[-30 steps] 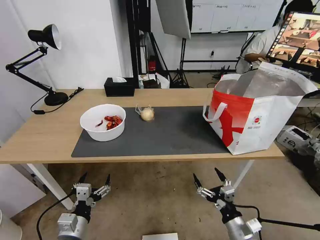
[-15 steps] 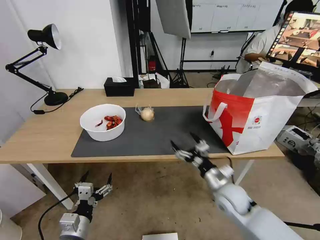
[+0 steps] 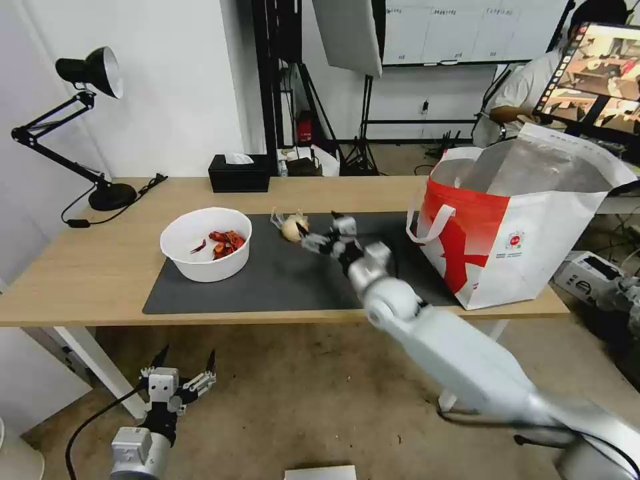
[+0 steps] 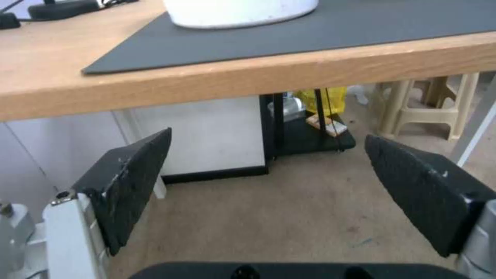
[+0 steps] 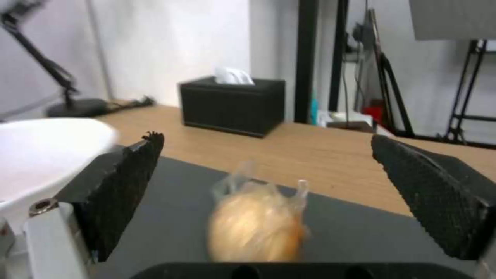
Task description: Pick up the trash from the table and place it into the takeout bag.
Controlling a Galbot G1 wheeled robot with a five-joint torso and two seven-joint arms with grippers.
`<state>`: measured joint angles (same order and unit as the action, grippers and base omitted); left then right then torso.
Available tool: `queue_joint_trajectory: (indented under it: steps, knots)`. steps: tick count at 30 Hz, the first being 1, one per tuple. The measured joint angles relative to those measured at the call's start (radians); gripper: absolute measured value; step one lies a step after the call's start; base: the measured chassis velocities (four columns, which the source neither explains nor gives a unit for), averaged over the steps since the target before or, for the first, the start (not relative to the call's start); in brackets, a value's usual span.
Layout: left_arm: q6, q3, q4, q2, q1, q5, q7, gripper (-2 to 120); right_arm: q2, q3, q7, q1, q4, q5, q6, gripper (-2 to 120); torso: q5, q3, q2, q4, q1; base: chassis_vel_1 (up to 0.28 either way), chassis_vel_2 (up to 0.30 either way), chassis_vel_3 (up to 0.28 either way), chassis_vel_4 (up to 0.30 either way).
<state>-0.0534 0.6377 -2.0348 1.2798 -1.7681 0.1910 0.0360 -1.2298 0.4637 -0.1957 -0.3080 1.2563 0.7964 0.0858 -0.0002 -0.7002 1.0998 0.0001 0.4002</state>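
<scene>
Right gripper at knotted bag, jaws apart

Left gripper [image 3: 179,375] parked low in front of table [image 3: 80,280], fingers spread wide, holding nothing. Right gripper [image 3: 321,233] out over the dark mat [image 3: 267,287], fingers apart, just beside small knotted clear bag [image 3: 292,227]. Bag's knot end points up and toward the far edge; wrist cam shows its beige lump [image 5: 255,228] between the open fingers, not gripped. White bowl [image 3: 205,244] w/ red scraps sits left of it, takeout bag [image 3: 527,227] upright at right end, mouth open.

A plain white wall [image 3: 180,87] rises at far left above a mottled brown carpeted floor [image 3: 300,400]. Black metal stands [image 3: 277,73] and a white wall board [image 3: 467,30] fill the far middle; beige plastic stools [image 4: 429,104] stand beyond.
</scene>
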Motion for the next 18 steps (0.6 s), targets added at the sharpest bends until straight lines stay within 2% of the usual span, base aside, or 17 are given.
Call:
queue_joint_trajectory:
  steps: [2,8,10,15,18]
  knots:
    - [-0.002,0.002,0.007,-0.001,0.001,0.003,0.0,100,-0.051,0.027,0.003,0.066,-0.104,0.021,-0.02,100,0.0,0.0,0.0,-0.0002,0.0,0.0,0.0,0.0,0.0]
    - [-0.008,0.006,0.017,-0.001,0.004,0.009,0.0,100,-0.133,0.039,0.03,0.144,-0.251,0.026,-0.061,100,0.0,0.0,0.0,0.0,0.0,0.0,0.0,0.0,0.0]
    - [-0.012,0.01,0.022,-0.001,0.004,0.011,0.0,100,-0.186,0.027,0.07,0.164,-0.346,0.024,-0.077,100,0.0001,0.0,0.0,0.0,0.0,0.0,0.0,0.0,0.0]
    - [-0.019,0.012,0.031,-0.001,0.005,0.012,0.0,100,-0.23,0.01,0.121,0.175,-0.429,0.008,-0.08,100,0.0,0.0,0.0,-0.0001,0.0,0.0,0.0,0.0,0.0]
    - [-0.026,0.013,0.034,0.001,0.002,0.012,-0.001,100,-0.277,0.0,0.197,0.184,-0.521,-0.02,-0.08,100,0.0001,0.0,0.0,0.0,0.0,0.0,0.0,0.0,0.0]
